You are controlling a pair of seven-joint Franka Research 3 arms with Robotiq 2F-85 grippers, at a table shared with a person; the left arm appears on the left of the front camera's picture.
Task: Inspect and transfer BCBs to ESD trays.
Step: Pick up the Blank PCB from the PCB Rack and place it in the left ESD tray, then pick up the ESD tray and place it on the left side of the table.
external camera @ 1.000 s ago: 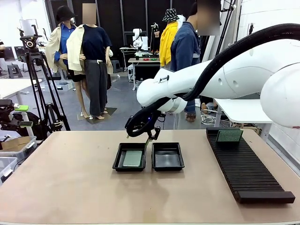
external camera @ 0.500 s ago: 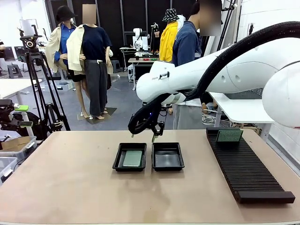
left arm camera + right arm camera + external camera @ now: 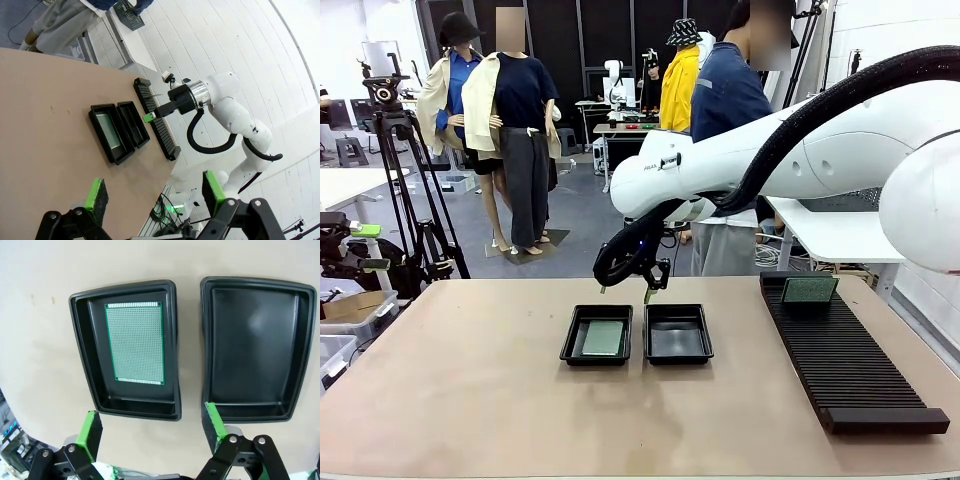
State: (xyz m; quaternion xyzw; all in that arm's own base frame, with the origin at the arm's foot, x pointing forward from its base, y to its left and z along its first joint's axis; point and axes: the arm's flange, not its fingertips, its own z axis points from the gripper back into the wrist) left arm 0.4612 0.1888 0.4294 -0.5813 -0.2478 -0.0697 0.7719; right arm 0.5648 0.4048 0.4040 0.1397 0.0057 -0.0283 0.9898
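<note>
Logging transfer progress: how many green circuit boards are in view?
2. The flat board lies in the left tray; the upright board stands at the far end of the slotted rack. None looks hidden.

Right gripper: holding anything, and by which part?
Nothing. The right gripper hangs open and empty; the green board lies flat in a tray, untouched.

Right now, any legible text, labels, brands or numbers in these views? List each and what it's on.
No text is legible in these views.
Small dark marking on the right arm: too small to read.
BCB in the ESD tray: bare hole grid, no print visible.
Second BCB standing on the slotted rack: too small to tell.
Empty ESD tray: no label visible.
</note>
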